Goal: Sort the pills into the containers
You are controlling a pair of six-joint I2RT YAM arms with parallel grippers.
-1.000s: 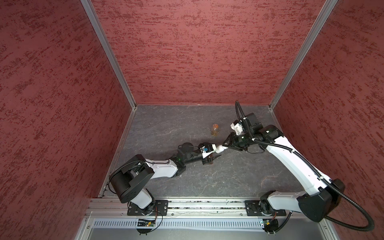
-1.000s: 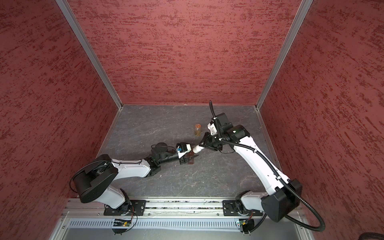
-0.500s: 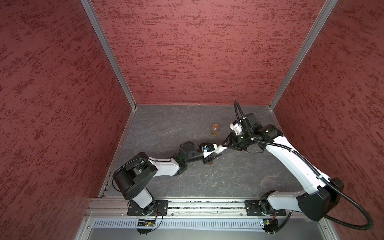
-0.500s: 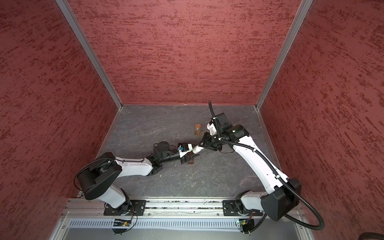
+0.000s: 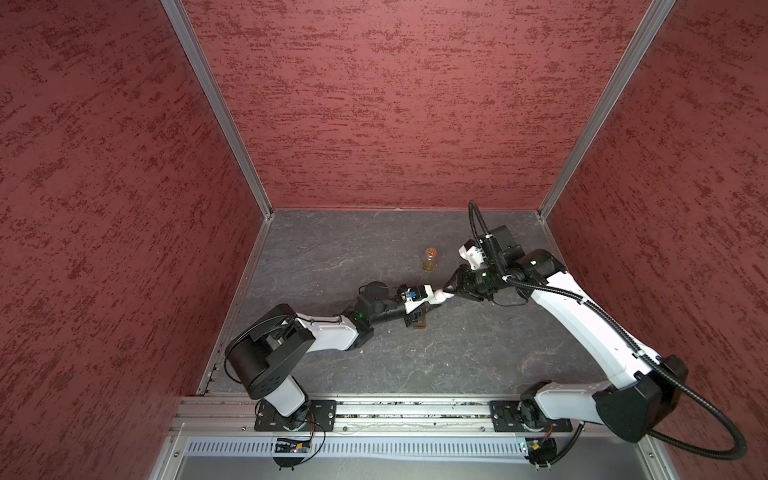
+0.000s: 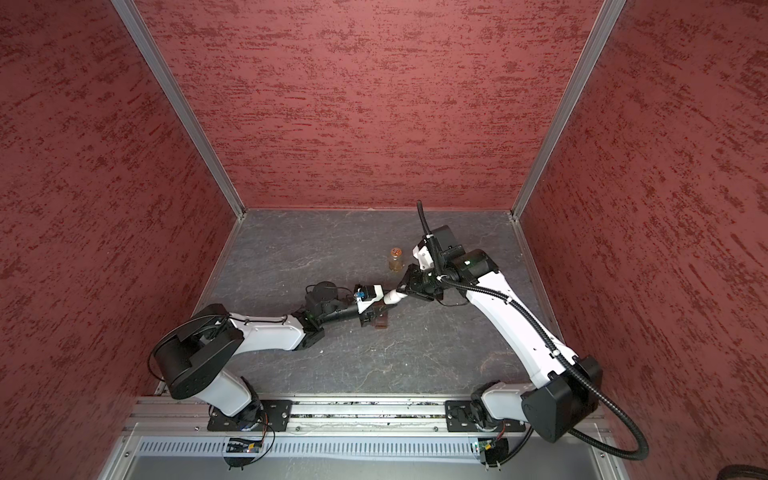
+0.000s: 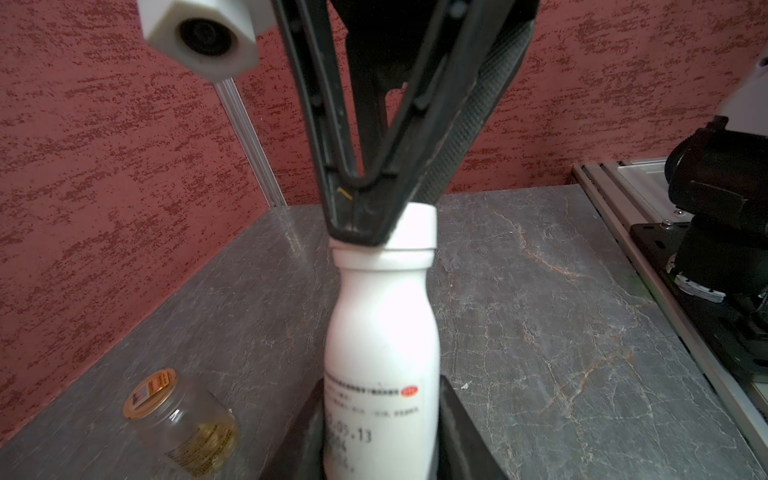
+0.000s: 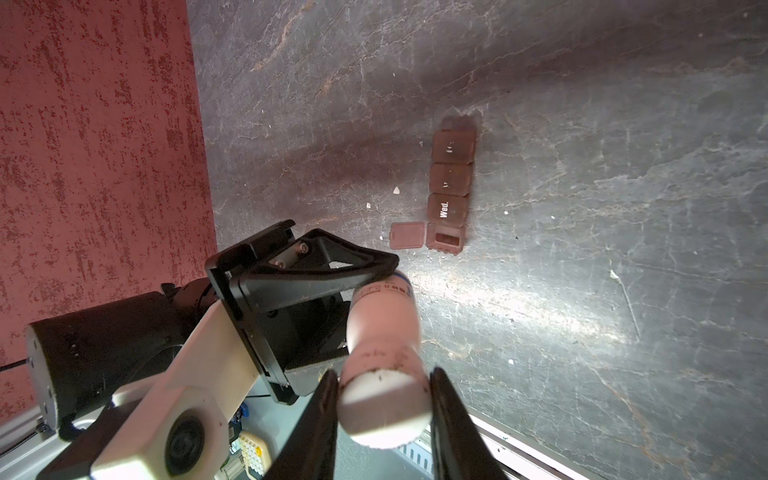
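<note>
Above mid-table, holding a white pill bottle (image 7: 380,324) clear of the grey table (image 5: 478,353) between both claws. Clamped around its labelled body with the left gripper (image 7: 380,432); pinched tight on its white cap (image 7: 417,232) with the right gripper (image 8: 382,415). Lying flat on the table below the left gripper: dark-brown pill organiser strip (image 8: 449,191), end compartment open, lid (image 8: 407,235) flipped aside, next one marked "Wed." and closed. Standing upright nearby, apart: orange-capped amber bottle (image 5: 430,261).
</note>
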